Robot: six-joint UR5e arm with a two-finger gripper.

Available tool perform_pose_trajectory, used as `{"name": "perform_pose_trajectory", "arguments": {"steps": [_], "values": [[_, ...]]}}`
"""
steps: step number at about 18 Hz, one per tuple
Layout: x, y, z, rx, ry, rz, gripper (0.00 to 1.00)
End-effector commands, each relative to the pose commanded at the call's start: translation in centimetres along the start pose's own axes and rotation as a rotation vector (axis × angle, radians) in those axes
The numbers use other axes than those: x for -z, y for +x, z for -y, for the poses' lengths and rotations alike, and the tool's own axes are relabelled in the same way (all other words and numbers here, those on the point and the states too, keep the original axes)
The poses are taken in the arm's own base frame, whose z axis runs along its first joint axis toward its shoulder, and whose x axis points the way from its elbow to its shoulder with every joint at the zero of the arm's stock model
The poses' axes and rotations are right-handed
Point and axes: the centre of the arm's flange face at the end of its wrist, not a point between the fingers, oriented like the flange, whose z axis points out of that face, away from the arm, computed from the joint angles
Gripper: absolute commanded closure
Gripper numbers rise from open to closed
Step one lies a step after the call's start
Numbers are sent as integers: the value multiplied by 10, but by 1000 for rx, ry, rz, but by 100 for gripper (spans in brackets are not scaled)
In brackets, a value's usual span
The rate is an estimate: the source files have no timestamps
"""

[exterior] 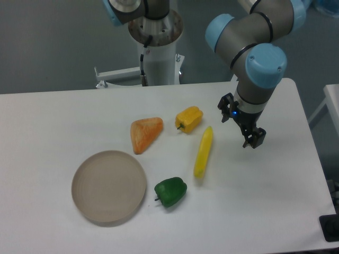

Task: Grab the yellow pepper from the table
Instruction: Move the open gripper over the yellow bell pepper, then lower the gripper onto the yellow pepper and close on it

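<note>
Camera: one yellow pepper, one green pepper.

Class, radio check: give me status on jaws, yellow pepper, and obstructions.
Gripper empty, right of target, jaws open. Yellow pepper on table, untouched. Long yellow piece lies between.

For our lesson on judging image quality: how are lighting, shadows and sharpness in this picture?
Fixed camera: soft, even light on the white table; faint shadows under the yellow pepper and plate; mild overall softness; the end effector is dark, its jaws open.
</note>
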Motion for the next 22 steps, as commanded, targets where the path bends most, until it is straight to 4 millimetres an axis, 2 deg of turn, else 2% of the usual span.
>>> {"name": "perform_pose_trajectory", "arguments": {"steps": [3, 4, 5, 9, 17, 22], "values": [[0, 0, 0, 0, -2, -1, 0], [-32, 60, 2, 2, -9, -99, 0], [-41, 74, 4, 10, -9, -124, 0], [-65, 106, 4, 21, -4, -176, 0], [-100, 130, 10, 61, -8, -175, 0], [-118, 137, 14, 61, -7, -128, 0]]}}
